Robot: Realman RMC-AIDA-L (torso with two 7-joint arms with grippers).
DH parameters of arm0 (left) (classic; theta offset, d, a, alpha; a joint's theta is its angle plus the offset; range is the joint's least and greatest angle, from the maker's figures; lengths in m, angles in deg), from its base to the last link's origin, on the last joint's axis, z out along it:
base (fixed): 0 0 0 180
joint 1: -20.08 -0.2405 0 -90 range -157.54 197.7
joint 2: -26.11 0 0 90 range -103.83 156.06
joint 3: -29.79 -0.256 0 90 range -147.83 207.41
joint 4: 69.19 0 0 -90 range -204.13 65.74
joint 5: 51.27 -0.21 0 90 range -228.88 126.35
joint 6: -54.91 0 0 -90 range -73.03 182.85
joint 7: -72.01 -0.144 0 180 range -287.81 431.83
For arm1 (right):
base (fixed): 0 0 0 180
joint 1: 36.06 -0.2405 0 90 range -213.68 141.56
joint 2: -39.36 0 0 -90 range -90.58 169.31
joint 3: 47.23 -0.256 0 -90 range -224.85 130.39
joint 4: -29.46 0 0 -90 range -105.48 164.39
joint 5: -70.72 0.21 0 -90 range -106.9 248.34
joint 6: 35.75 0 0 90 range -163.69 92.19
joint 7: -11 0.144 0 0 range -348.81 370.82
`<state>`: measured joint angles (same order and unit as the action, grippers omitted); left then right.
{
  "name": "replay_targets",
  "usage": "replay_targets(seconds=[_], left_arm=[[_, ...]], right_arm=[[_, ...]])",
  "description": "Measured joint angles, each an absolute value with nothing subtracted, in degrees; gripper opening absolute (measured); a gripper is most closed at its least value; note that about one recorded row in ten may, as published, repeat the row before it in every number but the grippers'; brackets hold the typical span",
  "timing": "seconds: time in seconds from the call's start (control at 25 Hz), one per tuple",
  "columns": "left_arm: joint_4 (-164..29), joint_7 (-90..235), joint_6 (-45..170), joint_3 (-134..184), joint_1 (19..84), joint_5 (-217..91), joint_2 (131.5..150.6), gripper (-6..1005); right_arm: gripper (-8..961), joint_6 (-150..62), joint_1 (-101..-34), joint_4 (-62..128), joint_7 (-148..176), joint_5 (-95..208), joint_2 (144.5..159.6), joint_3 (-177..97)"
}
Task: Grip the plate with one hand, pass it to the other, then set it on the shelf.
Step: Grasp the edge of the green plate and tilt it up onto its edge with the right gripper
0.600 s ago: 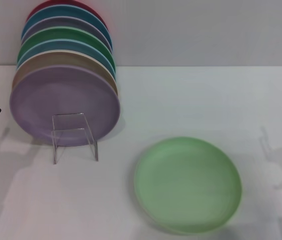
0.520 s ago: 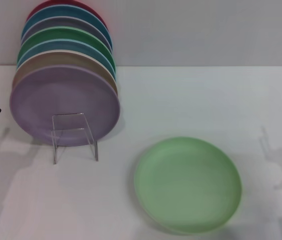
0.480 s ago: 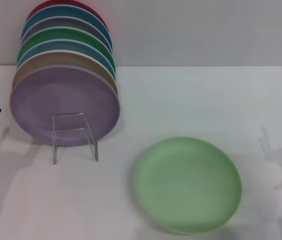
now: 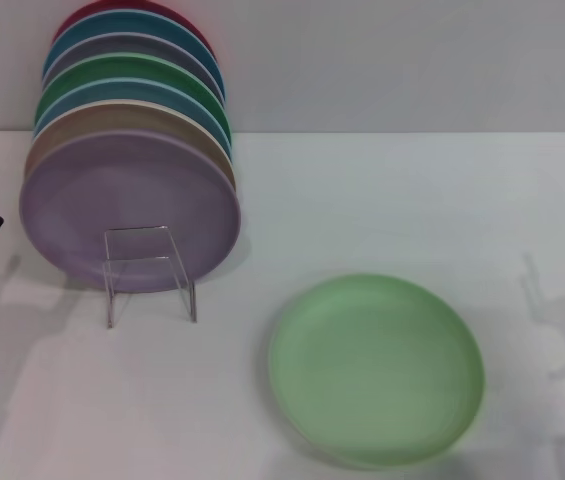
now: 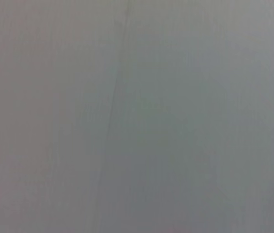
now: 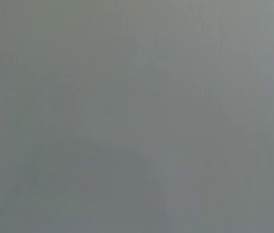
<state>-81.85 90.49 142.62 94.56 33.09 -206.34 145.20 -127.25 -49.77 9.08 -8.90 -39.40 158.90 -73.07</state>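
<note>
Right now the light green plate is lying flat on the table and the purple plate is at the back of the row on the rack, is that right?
Not quite. The head view shows the purple plate at the front of the row, not the back. The light green plate does lie flat on the table.

Plate (image 4: 376,368): round, shallow, pale mint-green, matte. Lies flat, face up, on white table (image 4: 382,200), near front edge, right of centre. Untouched, nothing on it.

Shelf (image 4: 148,272): small metal wire rack, open bent front bracket, far narrower than plate. Stands upright on table, left of mint plate and farther back, well apart from it. Already loaded with row of plates on edge, leaning back; lilac plate (image 4: 127,205) frontmost, behind bracket.
</note>
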Motion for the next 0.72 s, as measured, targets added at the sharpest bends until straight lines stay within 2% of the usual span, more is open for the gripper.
replay_targets(seconds=[0.16,0.32,0.48,0.72], left_arm=[[-81.85,90.61,142.62,94.56,33.08,-206.47,145.2,812],[-81.85,90.64,142.66,94.56,33.08,-206.48,145.2,812],[-81.85,90.65,142.66,94.56,33.08,-206.5,145.2,811],[-81.85,90.27,142.66,94.56,33.09,-206.48,145.2,811]], right_arm=[[611,-127.26,-49.71,4.31,-19.08,-39.14,158.92,-73.79],[609,-124.71,-49.44,-3.9,-22.21,-35.96,158.01,-75.9],[608,-115.4,-49.17,-12.51,-22.07,-35.11,156.31,-80.28],[606,-90.8,-47.99,-25.64,-22.13,-35.3,153.26,-90.21]])
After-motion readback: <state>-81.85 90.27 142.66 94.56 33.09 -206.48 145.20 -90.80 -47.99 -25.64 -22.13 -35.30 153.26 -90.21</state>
